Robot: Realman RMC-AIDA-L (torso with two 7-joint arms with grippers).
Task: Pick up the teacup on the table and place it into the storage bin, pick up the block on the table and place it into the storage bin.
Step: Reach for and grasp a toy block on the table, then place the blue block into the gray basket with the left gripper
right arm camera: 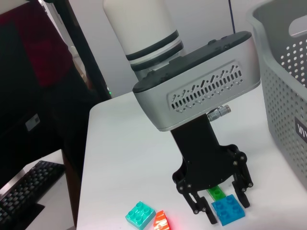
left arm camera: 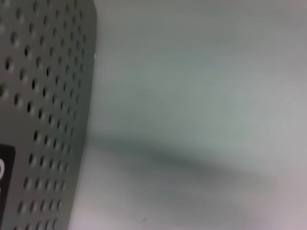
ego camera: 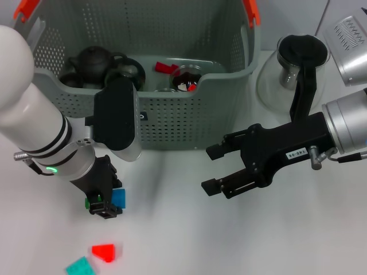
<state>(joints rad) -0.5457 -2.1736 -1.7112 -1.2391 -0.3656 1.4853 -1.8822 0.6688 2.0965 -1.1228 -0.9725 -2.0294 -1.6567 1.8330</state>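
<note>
One blue block (right arm camera: pixel 228 209) is bracketed low on the counter (ego camera: pixel 172 229) by the left gripper's (right arm camera: pixel 221 207) spread fingers; the right gripper (ego camera: pixel 213 169) is held open, farther off.

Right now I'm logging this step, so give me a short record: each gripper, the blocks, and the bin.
left gripper: down at the table in front of the storage bin, fingers open around the blue block
green block: beside the blue one, outside the fingers
right gripper: open, hovering, holding nothing
loose blocks: red block, teal block
bin contents: dark teapot, red block
</note>
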